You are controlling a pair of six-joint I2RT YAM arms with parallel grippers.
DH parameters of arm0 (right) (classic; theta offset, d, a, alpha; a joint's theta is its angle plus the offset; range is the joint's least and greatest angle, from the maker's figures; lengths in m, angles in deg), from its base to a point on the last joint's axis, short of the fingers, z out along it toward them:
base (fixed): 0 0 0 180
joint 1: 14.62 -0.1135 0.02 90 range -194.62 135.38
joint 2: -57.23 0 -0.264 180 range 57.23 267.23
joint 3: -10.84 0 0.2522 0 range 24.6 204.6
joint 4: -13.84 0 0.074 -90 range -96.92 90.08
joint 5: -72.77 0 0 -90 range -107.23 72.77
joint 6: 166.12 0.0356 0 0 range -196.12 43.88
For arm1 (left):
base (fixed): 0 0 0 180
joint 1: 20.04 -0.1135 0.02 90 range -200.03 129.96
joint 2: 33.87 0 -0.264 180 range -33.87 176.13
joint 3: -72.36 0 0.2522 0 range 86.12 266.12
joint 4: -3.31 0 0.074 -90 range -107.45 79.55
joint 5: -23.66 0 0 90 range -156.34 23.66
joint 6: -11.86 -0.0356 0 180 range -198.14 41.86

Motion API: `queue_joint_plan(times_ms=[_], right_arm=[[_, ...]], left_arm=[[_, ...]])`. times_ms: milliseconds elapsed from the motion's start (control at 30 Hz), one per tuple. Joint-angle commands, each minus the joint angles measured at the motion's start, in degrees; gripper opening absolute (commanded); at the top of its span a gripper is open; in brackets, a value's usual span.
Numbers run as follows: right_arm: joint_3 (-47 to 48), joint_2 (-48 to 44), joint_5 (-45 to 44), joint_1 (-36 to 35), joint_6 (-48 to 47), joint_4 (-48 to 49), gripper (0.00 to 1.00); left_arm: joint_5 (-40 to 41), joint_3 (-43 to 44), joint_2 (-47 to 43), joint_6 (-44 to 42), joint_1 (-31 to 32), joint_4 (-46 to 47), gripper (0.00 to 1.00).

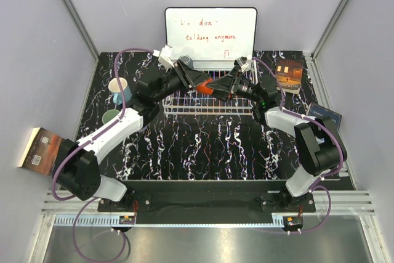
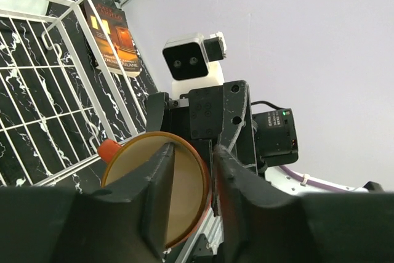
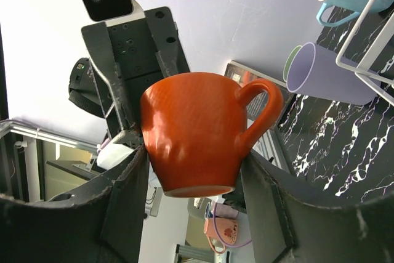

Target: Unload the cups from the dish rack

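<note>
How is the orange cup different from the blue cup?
The orange cup is up in the air over the dish rack, held in the jaws of the right gripper. The blue cup stands on the table, left of the rack. The orange cup is tipped on its side, while the blue cup sits upright, mouth up. One is orange, the other light blue. Both have a handle.

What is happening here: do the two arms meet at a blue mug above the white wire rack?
Not quite. The mug is orange, not blue; the right wrist view shows it plainly. The rest stands: the left gripper and the right gripper meet at it above the white wire rack.
</note>
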Motion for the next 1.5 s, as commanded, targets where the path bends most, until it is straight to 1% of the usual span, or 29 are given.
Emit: queue_joint_plan(times_ms=[0,67,133,167,367,400,433,600,700,767,800,833,900,933,1000,1033,1100,1133,1167,1233,1267,1467], right_arm=[[1.1,-1.7,1.6,-0.6,0.3,4.4,0.00],[1.2,-1.8,1.5,-0.6,0.4,4.4,0.00],[1.4,-1.8,1.5,-0.6,0.4,4.4,0.00],[1.4,-1.7,1.5,-0.6,0.3,4.4,0.00],[1.5,-1.5,1.5,-0.6,0.5,4.7,0.00],[1.6,-1.5,1.5,-0.6,0.6,4.8,0.00],[1.5,-1.5,1.6,-0.6,0.6,4.8,0.00],[0.7,-2.3,1.8,-0.6,0.3,4.1,0.00],[-0.2,-3.4,1.8,-0.6,-0.6,2.8,0.00],[-0.4,-4.1,2.3,-0.6,-2.0,-0.3,0.00],[-0.5,-4.4,2.3,-0.6,-2.6,-1.2,0.03],[-0.7,-4.6,2.4,-0.7,-3.4,-2.0,0.11],[-0.9,-5.3,2.4,-0.6,-4.0,-3.5,0.21],[-0.8,-5.6,2.5,-0.6,-4.6,-4.6,0.28],[-0.5,-6.0,2.6,-0.6,-5.3,-5.9,0.35],[-0.3,-6.6,2.5,-0.6,-6.6,-8.6,0.44],[0.2,-7.3,2.3,-0.5,-10.3,-12.1,0.52],[0.7,-8.4,1.8,-0.6,-11.9,-17.1,0.55],[1.1,-9.0,1.6,-0.5,-13.4,-19.4,0.61],[1.7,-10.3,0.9,-0.5,-17.1,-24.2,0.66],[1.7,-10.5,0.7,-0.5,-17.8,-25.0,0.69],[1.6,-11.3,0.1,-0.5,-19.3,-28.0,0.77]], left_arm=[[-2.9,2.8,0.0,0.7,0.5,2.6,0.45],[-3.1,2.5,-0.3,0.6,0.5,2.2,0.49],[-3.1,1.8,-1.0,0.5,0.5,2.2,0.49],[-3.0,1.5,-1.3,0.4,0.5,2.2,0.42],[-3.0,1.2,-1.8,0.2,0.5,2.2,0.12],[-2.9,1.4,-1.7,-0.1,0.5,2.1,0.02],[-2.8,1.5,-1.7,-0.1,0.4,1.7,0.00],[-2.3,2.1,-1.5,-0.9,0.5,1.1,0.00],[-1.2,4.6,-1.5,-4.0,0.5,-4.4,0.00],[-0.4,6.2,-1.8,-5.6,0.4,-7.8,0.00],[0.7,6.5,-2.1,-7.2,0.4,-9.0,0.00],[0.8,7.2,-2.2,-7.9,0.4,-10.5,0.00],[1.8,8.3,-2.2,-10.0,0.4,-13.1,0.00],[2.2,9.4,-2.1,-10.6,0.4,-15.6,0.00],[3.1,10.4,-1.9,-12.0,0.5,-18.3,0.00],[3.1,11.3,-1.9,-12.7,0.4,-20.1,0.00],[3.6,12.8,-2.2,-14.7,0.4,-21.3,0.00],[3.8,13.2,-2.3,-15.5,0.4,-23.6,0.00],[4.3,13.5,-2.9,-16.3,0.5,-24.3,0.00],[5.1,14.3,-3.6,-17.9,0.4,-25.8,0.00],[5.3,14.4,-4.3,-18.2,0.4,-25.8,0.00],[7.2,15.7,-5.2,-18.5,0.4,-27.3,0.00]])
